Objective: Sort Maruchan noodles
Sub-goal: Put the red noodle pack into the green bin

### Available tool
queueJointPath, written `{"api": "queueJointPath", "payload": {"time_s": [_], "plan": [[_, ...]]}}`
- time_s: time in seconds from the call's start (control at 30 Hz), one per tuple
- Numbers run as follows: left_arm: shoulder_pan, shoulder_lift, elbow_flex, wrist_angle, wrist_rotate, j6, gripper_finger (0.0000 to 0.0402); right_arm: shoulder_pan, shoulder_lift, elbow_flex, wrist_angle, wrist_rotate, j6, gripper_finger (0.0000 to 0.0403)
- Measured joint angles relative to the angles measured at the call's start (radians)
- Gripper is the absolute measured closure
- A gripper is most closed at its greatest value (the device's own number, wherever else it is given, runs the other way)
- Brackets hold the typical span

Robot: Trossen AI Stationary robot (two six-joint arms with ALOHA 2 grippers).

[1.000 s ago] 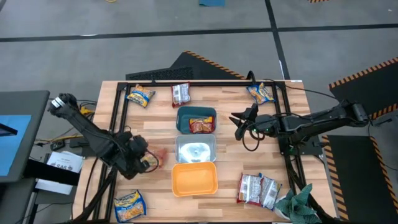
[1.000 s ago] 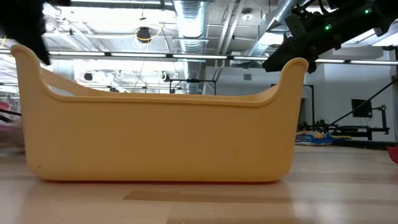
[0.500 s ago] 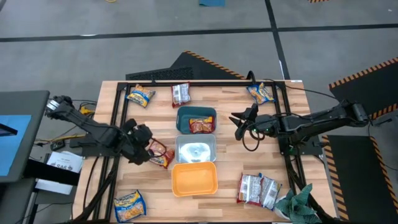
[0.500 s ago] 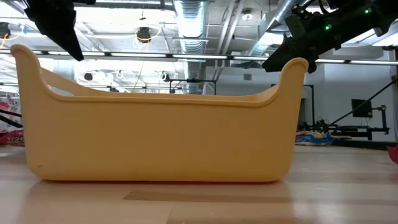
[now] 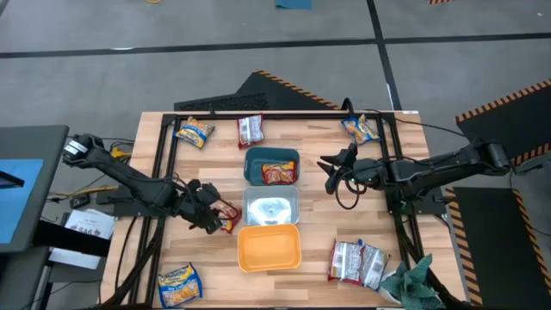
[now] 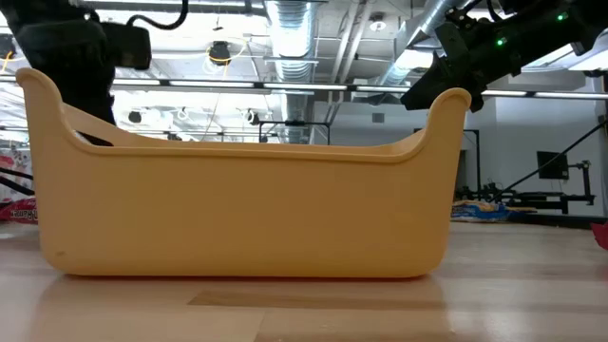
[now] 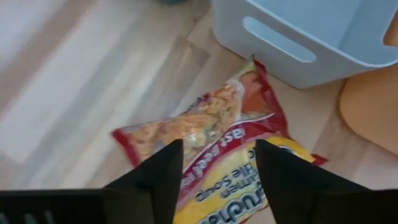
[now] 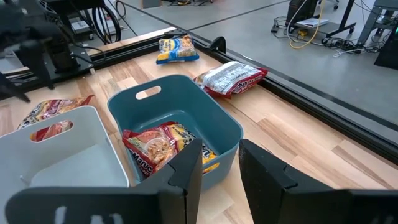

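The red-orange packet is under the left hand, and it has hardly moved: a second ago it was in about the same spot, and now it sits right up against the white bin, one corner almost at the bin's wall. From the wrist view it looks to be lying on the wood, not lifted, though I can't be sure of that from here. The fingers are parted over the packet, one each side.

That puts it one bin short. Another red-orange packet already lies in the teal bin, so my guess is this one has to go there, past the white one. The orange bin holds nothing I can see.

The right hand hangs beside the teal bin, fingers parted and holding nothing. Yellow packets and silver ones lie scattered near the corners, unsorted.
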Motion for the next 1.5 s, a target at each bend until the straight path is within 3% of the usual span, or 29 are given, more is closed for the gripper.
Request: {"api": "queueJointPath", "payload": {"time_s": [0.2,0.6,0.73,0.93,1.07,1.2,1.33,1.5], "plan": [[0.029,0.0,-0.115,0.204,0.099,0.031,0.0196,-0.005,0.0,0.0,0.0,0.0,0.001,0.0275],[0.028,-0.005,-0.284,0.322,0.031,-0.007,0.0202,-0.004,0.0,0.0,0.0,0.0,0.001,0.0275],[0.028,-0.005,-0.293,0.307,0.025,-0.012,0.0249,-0.004,0.0,0.0,-0.003,0.0,0.001,0.0275],[0.029,-0.005,-0.295,0.295,0.038,-0.016,0.0384,-0.004,0.0,0.0,-0.004,0.0,0.001,0.0275],[0.029,-0.001,-0.25,0.247,0.061,0.016,0.0399,-0.004,0.0,0.0,-0.004,0.0,0.001,0.0275],[0.028,-0.006,-0.139,0.095,0.075,0.08,0.0401,-0.004,0.0,0.0,-0.004,0.0,0.001,0.0275],[0.028,-0.007,-0.02,-0.104,0.012,0.09,0.0401,-0.004,0.0,0.0,-0.004,0.0,0.001,0.0275],[0.028,-0.007,0.088,-0.236,-0.09,0.126,0.0401,-0.004,0.0,0.0,-0.008,0.0,0.0,0.0275]]}}
